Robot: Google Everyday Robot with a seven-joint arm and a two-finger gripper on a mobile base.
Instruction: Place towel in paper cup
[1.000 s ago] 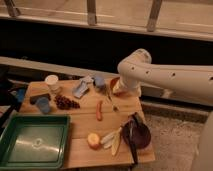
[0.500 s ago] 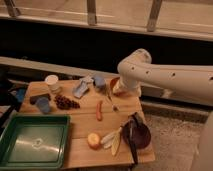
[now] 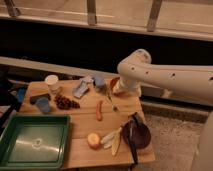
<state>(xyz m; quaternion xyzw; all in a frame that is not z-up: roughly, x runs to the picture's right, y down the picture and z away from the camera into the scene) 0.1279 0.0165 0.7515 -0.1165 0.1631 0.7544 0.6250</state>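
Since the towel (image 3: 80, 89) lies crumpled on the wooden table (image 3: 85, 125) just right of the paper cup (image 3: 51, 82), not in it, the job looks hardly begun. The gripper (image 3: 121, 92) hangs at the table's far edge, well right of the cup and beyond the towel, likely poised to reach for it. Whether it grips anything I cannot tell, since the white arm's bulk hides its tip. A dark lump (image 3: 136, 134) far right of the cup I can't identify.
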